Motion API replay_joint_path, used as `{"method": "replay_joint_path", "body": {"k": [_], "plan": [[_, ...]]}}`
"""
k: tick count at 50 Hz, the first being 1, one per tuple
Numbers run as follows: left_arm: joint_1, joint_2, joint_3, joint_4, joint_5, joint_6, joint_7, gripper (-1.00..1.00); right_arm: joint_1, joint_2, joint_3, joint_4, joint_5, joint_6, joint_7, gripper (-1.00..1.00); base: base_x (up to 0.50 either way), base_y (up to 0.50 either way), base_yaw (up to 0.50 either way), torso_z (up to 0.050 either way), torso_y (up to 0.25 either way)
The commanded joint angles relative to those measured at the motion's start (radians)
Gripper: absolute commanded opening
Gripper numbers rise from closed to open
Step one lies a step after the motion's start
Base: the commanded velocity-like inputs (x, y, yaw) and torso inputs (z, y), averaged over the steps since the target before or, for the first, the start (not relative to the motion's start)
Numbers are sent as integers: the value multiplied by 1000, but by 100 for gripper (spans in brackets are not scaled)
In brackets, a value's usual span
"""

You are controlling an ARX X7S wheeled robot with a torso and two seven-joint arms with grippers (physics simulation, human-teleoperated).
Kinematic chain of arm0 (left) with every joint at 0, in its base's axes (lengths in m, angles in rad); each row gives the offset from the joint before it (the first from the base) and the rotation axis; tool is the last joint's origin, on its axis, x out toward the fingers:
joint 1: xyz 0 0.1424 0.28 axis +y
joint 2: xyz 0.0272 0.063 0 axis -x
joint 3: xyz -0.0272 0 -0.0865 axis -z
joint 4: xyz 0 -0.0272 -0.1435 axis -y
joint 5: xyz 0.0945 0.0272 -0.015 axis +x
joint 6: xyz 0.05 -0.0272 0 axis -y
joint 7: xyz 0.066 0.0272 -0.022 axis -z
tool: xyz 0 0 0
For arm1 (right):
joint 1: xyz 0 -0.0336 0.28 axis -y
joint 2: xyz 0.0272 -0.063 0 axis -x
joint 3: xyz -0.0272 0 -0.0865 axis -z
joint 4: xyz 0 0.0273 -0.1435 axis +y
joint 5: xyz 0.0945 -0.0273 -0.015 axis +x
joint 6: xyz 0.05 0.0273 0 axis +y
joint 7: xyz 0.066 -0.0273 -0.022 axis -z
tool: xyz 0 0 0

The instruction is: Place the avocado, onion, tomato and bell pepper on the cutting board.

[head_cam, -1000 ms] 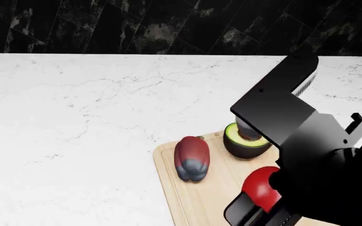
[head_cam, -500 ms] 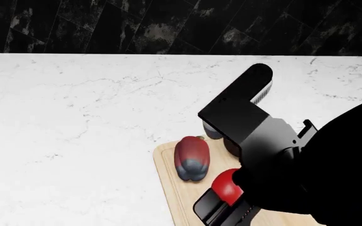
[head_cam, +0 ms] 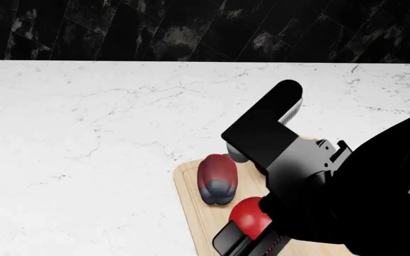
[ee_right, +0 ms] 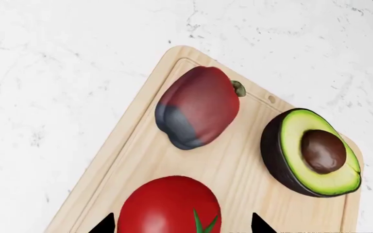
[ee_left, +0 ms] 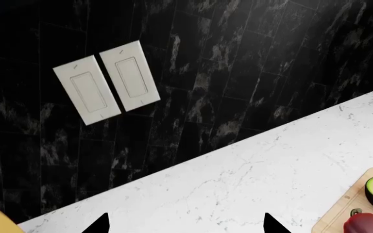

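The tomato [ee_right: 169,206] is sitting between the right gripper's [ee_right: 180,225] parted fingertips, over the near part of the cutting board [ee_right: 238,167]; whether they are actually pinching it is unclear. The bell pepper [head_cam: 217,178] is lying on the board's far left part, with the avocado [ee_right: 313,153] lying to its right. The left gripper's [ee_left: 183,224] fingertips are spreading apart, holding nothing, over the white counter [head_cam: 84,138].
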Motion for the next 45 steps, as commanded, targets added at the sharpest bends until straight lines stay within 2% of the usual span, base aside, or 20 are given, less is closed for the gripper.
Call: {"method": "replay_joint_path", "body": {"k": [1,18,30,45], "plan": [[-4,37,-26,-2,42,-12,38,100,19,-2,31,-24,-20,12,-36,100,0,0,0,0,0],[-27,37,-28,-4,27,-17,33,100,208,113,70,-72,160,138,85,100,0,0,0,0,0],[-27,45,-31,-7,35,-14,43,100,258,211,54,-43,176,210,133,100,0,0,0,0,0],[-23,48,-28,-7,39,-14,48,100,284,264,34,27,168,256,176,100,0,0,0,0,0]]}}
